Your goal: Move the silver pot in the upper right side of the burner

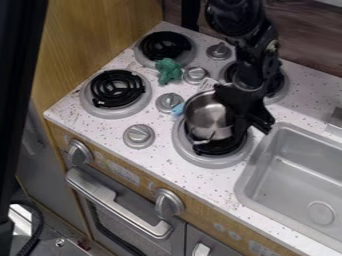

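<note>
1 silver pot (204, 118), mouth up, over front-right burner (212, 161); long axis unclear. Arm (250, 50) hangs down, gripper (249, 124) at pot's right side; can't tell if gripping.

Silver pot (208, 119): small, round, shiny metal, mouth upward, bare metal visible inside. Lies over upper-left part of burner (208, 161); contact with coil unclear. Burner: black spiral coil in round grey pan, partly covered by pot
</note>
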